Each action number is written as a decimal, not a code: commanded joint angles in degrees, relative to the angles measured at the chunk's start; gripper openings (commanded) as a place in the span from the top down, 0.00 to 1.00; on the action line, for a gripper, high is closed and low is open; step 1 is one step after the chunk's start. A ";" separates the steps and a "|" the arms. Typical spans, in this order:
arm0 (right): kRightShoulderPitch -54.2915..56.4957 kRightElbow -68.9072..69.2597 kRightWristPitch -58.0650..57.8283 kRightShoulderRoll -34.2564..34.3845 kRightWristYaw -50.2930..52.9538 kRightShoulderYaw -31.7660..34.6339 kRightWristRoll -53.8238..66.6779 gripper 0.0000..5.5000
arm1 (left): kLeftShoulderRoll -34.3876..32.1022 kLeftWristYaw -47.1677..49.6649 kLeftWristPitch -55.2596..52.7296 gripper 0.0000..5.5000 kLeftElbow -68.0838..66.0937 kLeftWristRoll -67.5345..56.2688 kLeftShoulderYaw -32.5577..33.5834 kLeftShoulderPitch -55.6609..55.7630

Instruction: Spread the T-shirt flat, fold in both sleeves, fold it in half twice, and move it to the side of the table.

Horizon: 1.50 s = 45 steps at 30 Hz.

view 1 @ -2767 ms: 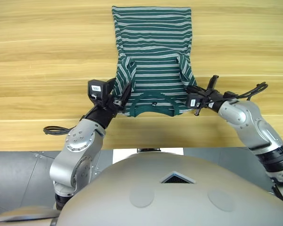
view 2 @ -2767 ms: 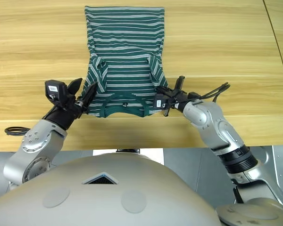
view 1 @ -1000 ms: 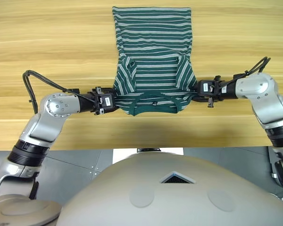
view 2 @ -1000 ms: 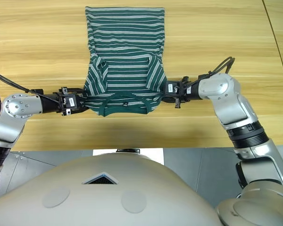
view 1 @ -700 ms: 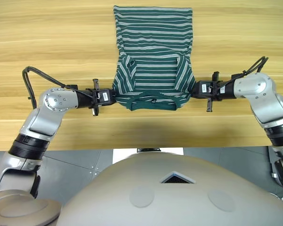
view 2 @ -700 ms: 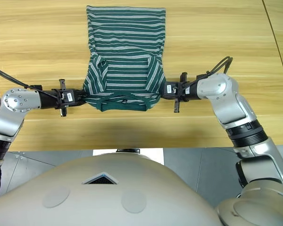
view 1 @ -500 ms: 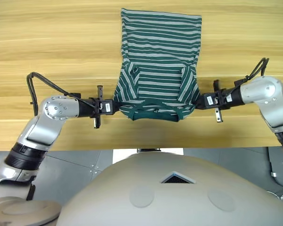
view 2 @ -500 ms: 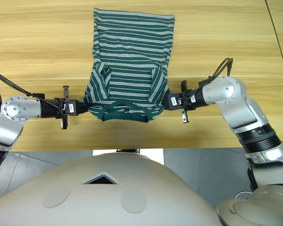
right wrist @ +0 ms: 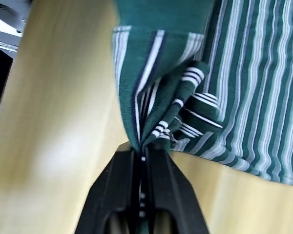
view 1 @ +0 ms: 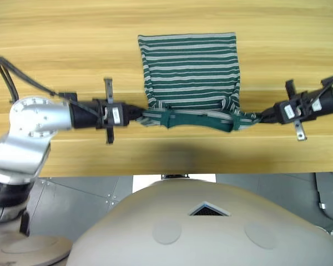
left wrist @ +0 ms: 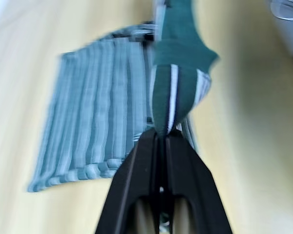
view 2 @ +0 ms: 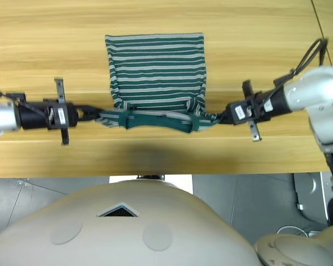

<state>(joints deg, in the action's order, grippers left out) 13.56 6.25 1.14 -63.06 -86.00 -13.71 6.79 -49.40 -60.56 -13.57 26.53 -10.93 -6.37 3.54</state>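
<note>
head views: the t-shirt (view 1: 191, 69) is lying on the table (view 1: 55, 44) with its far part flat on the wood, while its near collar edge is hanging stretched as a narrow band between the 2 grippers, close to the table's front edge. the left gripper (view 1: 139, 115) is pinching 1 end of that band and the right gripper (view 1: 261, 117) the other.

left wrist view: the fingers (left wrist: 136, 165) are pressing together on a bunched green corner of cloth, with the striped body lying on the wood beyond.

right wrist view: the fingers (right wrist: 161, 180) are clamping on gathered folds at the shirt's other corner.

the sleeves are looking tucked in, so the 1st of the 2 half-folds seems to be in hand. the next move is probably calling for both grippers to carry the raised edge, level and together, over toward the far hem before letting go.
</note>
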 commanded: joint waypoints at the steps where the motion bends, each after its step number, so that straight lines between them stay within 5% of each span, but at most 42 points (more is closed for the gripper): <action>1: 23.27 -20.33 -2.99 8.49 -5.32 -4.14 -2.37 0.99 | 8.85 1.83 -1.60 1.00 -23.11 1.76 -3.09 21.97; 8: 50.38 -64.55 2.61 25.49 2.21 -7.65 -12.28 0.99 | 16.43 2.29 3.64 1.00 -53.45 3.85 -4.12 34.89; 17: 53.69 -80.97 4.83 33.74 13.89 -6.16 -18.78 0.99 | 24.57 7.40 14.42 1.00 -79.53 9.51 -4.51 42.58; 30: 53.12 -82.94 5.82 35.41 36.59 0.13 -20.87 0.55 | 31.43 26.21 23.04 0.65 -97.31 11.68 1.51 50.42; 35: 50.02 -79.71 10.09 39.00 40.76 7.21 -14.67 0.42 | 28.43 33.68 25.36 0.53 -94.74 12.02 4.30 47.56; 39: 36.88 -64.33 6.32 49.62 45.93 11.86 -6.31 0.41 | 29.87 38.83 26.17 0.41 -71.00 4.13 12.45 36.13; 45: 14.92 -29.56 -11.89 66.08 58.26 6.90 -2.68 0.60 | 37.92 51.49 18.49 0.40 -36.41 -3.59 20.59 13.23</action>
<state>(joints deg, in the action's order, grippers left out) 34.58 -34.80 -3.78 -2.05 -33.25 -4.21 3.37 -14.49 -14.03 8.24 -20.96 -11.74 11.01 26.05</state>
